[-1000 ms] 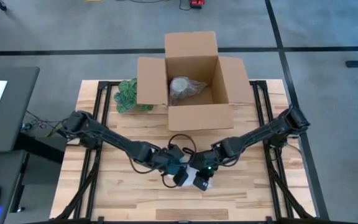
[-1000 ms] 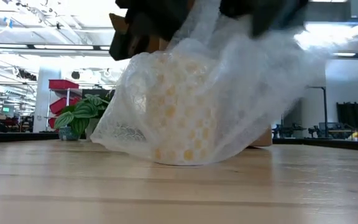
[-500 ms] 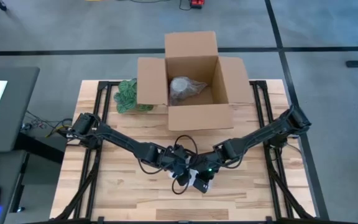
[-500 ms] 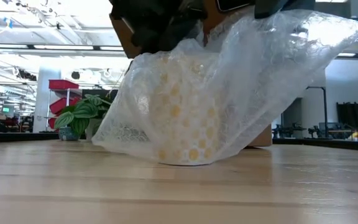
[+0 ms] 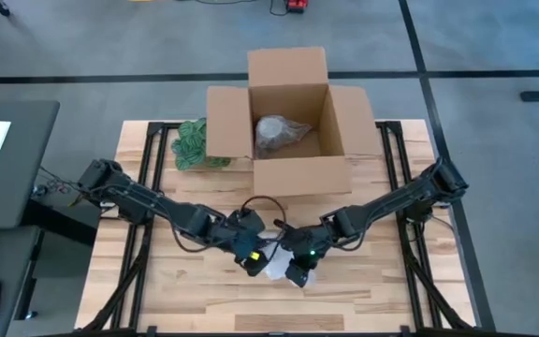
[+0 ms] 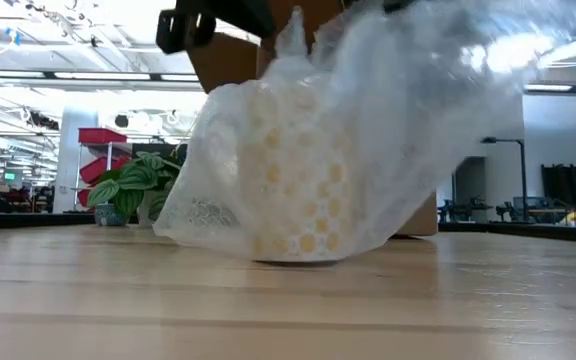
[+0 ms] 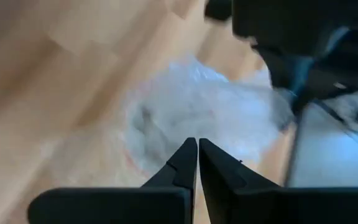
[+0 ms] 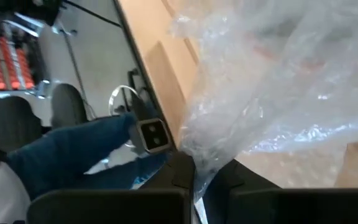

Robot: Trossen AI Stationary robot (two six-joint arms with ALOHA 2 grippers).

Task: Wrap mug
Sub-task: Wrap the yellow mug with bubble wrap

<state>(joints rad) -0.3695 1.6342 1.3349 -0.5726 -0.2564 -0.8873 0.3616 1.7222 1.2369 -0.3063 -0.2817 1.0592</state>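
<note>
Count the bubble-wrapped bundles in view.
2: one bundle inside the cardboard box, one bundle on the table between the grippers. Others may be hidden.

Wrapped mug [image 6: 293, 180] sits near the table [image 5: 185, 290] front edge, open box [image 5: 288, 112] behind, plant [image 5: 192, 142] apparently left of box.

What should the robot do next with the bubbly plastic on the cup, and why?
Probably the right gripper should pull the bubble wrap it pinches down over the mug. In the low view that sheet flares up and out to one side, loose, while the mug stands on the table. The left gripper is shut with nothing in it, just short of the wrap.
</note>
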